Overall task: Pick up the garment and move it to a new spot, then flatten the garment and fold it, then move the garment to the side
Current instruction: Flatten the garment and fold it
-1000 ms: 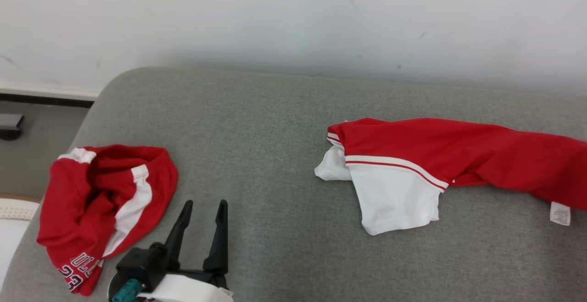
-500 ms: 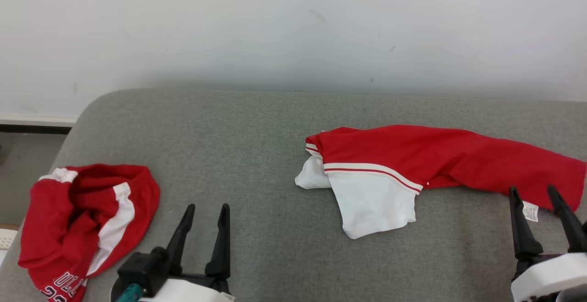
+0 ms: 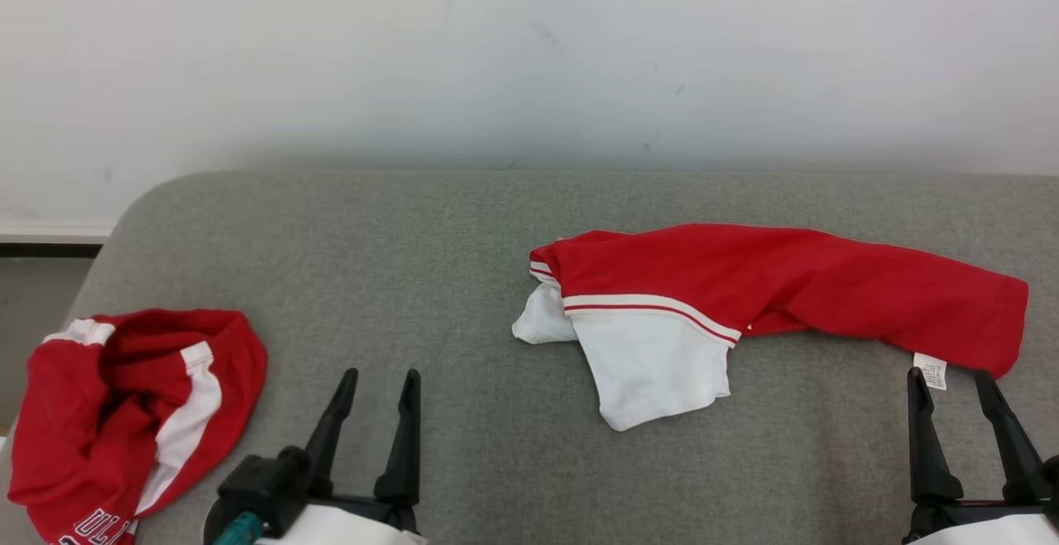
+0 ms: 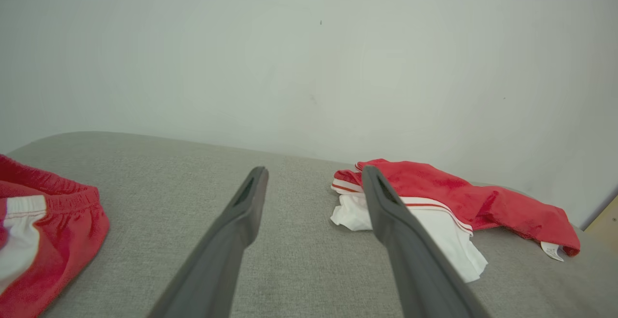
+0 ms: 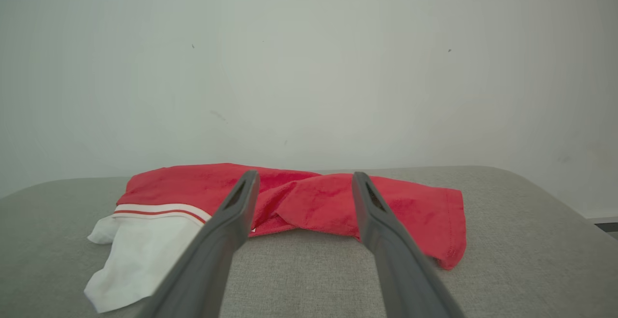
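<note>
Jaws apart; garment (image 3: 786, 284) rumpled (red, white).

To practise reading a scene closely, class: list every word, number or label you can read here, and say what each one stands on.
"ULL": a piece of a longer word on the crumpled red garment at the left; the rest is cut off by folds and the picture's edge.
White tag on the long red and white garment: print too small to read.
No other text can be read.
</note>
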Robot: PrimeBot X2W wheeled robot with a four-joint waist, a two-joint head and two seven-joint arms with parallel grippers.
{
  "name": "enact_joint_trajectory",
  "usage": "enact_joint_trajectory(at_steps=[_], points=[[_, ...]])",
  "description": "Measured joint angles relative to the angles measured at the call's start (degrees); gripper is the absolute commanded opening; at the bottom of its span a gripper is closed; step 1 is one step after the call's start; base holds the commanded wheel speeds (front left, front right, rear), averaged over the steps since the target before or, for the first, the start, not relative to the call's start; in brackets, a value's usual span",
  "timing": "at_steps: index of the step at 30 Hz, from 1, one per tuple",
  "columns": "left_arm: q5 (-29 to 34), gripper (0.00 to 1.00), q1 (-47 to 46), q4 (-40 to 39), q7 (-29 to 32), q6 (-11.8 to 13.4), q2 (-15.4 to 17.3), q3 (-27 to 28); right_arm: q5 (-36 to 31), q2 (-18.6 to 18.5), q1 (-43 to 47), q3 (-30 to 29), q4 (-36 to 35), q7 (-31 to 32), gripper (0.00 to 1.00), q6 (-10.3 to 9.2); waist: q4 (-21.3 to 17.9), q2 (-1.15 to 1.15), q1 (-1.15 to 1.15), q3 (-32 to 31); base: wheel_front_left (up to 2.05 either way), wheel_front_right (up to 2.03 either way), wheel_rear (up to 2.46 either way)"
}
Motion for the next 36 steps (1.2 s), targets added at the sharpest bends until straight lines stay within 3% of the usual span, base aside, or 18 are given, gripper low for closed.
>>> enact_joint_trajectory(at_steps=[7, 16, 20, 30, 31, 32, 33, 36], points=[[-1.0, 1.0, -2.03, 5.41, 0.74, -2.45, 0.01, -5.47, 0.57, 0.54, -0.31, 1.46, 1.74, -1.54, 1.0, 0.0, -1.35, 0.0, 0.0, 0.0, 0.0, 0.0, 0.0], [-8.71, 1.0, -12.62, 16.41, 14.47, -4.24, -0.02, -14.35, 1.59, 0.78, -2.13, 2.96, 4.25, -3.0, 1.0, 0.0, -5.16, 0.0, 0.0, 1.39, 0.0, 0.0, 0.0], [-11.18, 1.0, -16.71, 21.18, 18.33, -4.31, -0.01, -15.71, 2.07, 1.4, -3.33, 3.94, 5.28, -3.52, 1.0, 0.0, -7.55, 0.0, 0.01, 2.63, 0.0, 0.0, 0.0], [-13.28, 1.0, -22.88, 31.94, 20.14, -4.25, 0.07, -17.28, 3.02, 2.02, -4.9, 5.19, 7.28, -4.53, 1.0, 0.0, -13.83, 0.0, 0.0, 5.86, 0.0, 0.0, 0.0], [-13.29, 0.92, -23.31, 32.43, 19.94, -4.26, 0.07, -17.62, 3.02, 2.02, -5.01, 5.08, 7.36, -4.54, 1.0, 0.0, -14.2, 0.0, 0.0, 6.09, 0.0, 0.0, 0.0], [-13.32, 0.39, -23.62, 32.72, 19.25, -4.31, 0.05, -17.95, 3.02, 2.03, -5.08, 5.03, 7.44, -4.56, 1.0, 0.0, -14.48, 0.0, 0.0, 6.27, 0.0, 0.0, 0.0], [-13.55, 0.0, -23.81, 32.93, 18.39, -4.31, 0.03, -18.16, 3.02, 2.05, -5.13, 4.98, 7.53, -4.59, 1.0, 0.0, -14.67, 0.0, 0.0, 6.4, 0.0, 0.0, 0.0], [-14.25, 0.0, -24.31, 33.39, 17.6, -4.32, 0.04, -19.31, 3.01, 2.13, -5.14, 4.64, 7.81, -4.66, 1.0, 0.0, -14.47, 0.0, 0.01, 6.22, 0.0, 0.0, 0.0]])
